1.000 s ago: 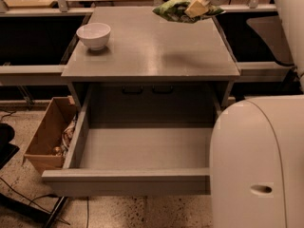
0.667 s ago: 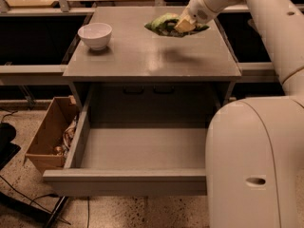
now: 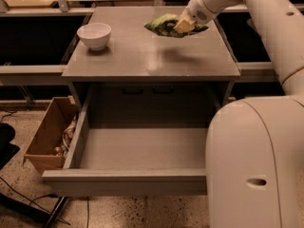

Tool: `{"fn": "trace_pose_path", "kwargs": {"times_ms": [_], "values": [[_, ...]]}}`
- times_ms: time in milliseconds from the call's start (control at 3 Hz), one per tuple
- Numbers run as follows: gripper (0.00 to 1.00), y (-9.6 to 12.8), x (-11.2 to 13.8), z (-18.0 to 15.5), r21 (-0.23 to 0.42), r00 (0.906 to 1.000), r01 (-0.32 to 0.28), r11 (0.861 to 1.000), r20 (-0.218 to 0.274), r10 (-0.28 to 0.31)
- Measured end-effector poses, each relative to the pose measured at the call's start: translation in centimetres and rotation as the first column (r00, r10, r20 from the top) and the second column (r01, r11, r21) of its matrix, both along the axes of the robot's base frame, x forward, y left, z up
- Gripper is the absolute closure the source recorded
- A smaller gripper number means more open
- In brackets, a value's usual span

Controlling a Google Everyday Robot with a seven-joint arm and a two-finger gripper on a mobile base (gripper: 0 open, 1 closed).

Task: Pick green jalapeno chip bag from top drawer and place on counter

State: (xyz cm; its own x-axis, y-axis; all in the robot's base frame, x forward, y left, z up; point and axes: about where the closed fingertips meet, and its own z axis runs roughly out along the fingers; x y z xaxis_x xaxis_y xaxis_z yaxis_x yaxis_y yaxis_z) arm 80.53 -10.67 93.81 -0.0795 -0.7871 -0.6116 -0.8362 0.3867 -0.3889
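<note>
The task is in its placing step. The hand point(image 3: 183, 25) is letting go of the right end of the green jalapeno chip bag point(image 3: 166, 25) over the right rear part of the counter point(image 3: 142, 61). A soft dark patch on the grey top below the bag suggests that the bag hangs clear of the surface rather than resting on it, though the gap cannot be judged exactly. The top drawer point(image 3: 142, 148) stands pulled out below the counter's front edge, with only its flat grey floor showing, so the picking part looks finished. A white bowl point(image 3: 94, 34) sits on the left rear of the counter, well apart from the bag. A cardboard box point(image 3: 47, 137) stands on the floor to the left of the drawer.

The next move probably calls for letting the bag drop onto the counter as the fingers open, then lifting the arm straight away, so that the light foil bag is not dragged along or flicked off the right edge nearby.
</note>
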Motion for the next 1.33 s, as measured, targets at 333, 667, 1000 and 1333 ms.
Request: {"fn": "trace_pose_path", "kwargs": {"times_ms": [333, 667, 1000, 1333], "values": [[0.35, 0.00, 0.00, 0.00, 0.000, 1.0000, 0.000, 1.000, 0.000, 0.000], [0.11, 0.00, 0.00, 0.00, 0.000, 1.0000, 0.000, 1.000, 0.000, 0.000], [0.00, 0.00, 0.00, -0.01, 0.000, 1.0000, 0.000, 1.000, 0.000, 0.000], [0.00, 0.20, -0.24, 0.25, 0.031, 0.9998, -0.021, 0.999, 0.004, 0.021]]}}
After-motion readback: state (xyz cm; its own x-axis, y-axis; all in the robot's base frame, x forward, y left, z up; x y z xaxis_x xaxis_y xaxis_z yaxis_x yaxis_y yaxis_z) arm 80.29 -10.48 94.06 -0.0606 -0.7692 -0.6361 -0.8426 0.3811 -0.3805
